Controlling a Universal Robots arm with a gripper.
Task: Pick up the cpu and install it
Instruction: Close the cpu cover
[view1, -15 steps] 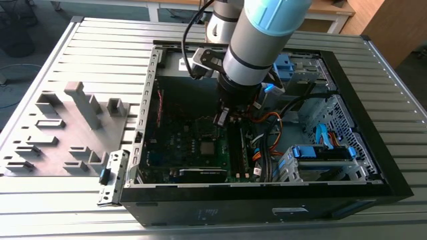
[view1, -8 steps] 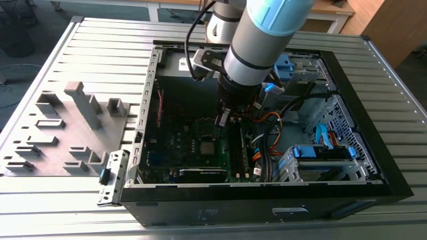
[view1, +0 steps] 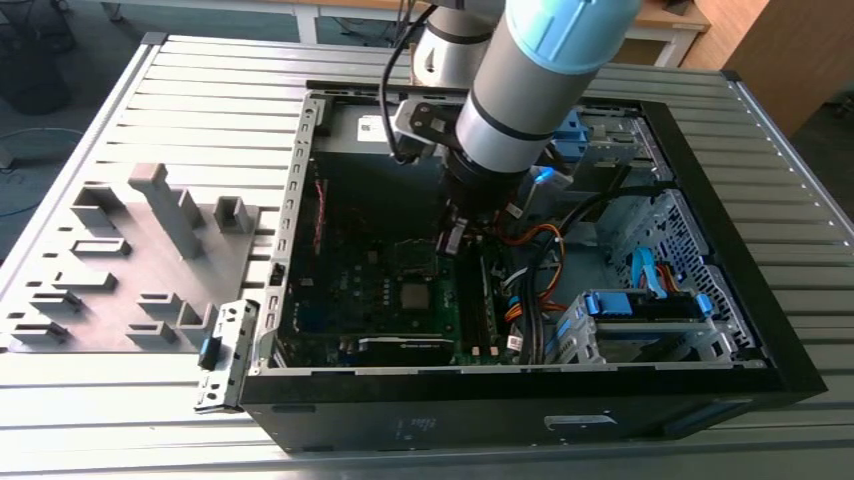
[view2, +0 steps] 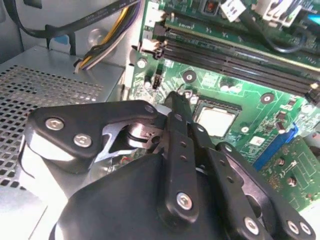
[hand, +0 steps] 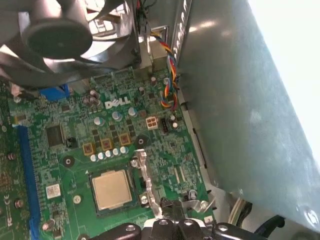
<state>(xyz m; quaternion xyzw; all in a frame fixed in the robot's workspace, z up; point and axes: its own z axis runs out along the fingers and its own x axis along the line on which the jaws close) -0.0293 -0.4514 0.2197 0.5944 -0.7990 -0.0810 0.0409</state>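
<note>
— As the exterior view looks down on the slatted table (view1: 120, 420), where is the arm?
— It is reaching into the open computer case (view1: 534, 400). The gripper (view1: 451, 243) hangs over the green motherboard (view1: 347, 300). The cpu (view1: 420, 297) lies flat in its socket there, near the gripper but apart from it. A grey tray (view1: 134, 270) sits outside the case, on the exterior view's left.
— And the second wrist view?
— The gripper (view2: 176, 102) is close above the board, with the cpu (view2: 216, 121) seated in the socket just beside it, silvery top up. The gripper is clenched shut, with nothing in it.
— The first wrist view?
— The cpu (hand: 111, 189) is in the socket, with a metal lever (hand: 143, 170) along one side. The gripper (hand: 175, 227) is near that lever, and a fan (hand: 55, 35) is farther along the board.
</note>
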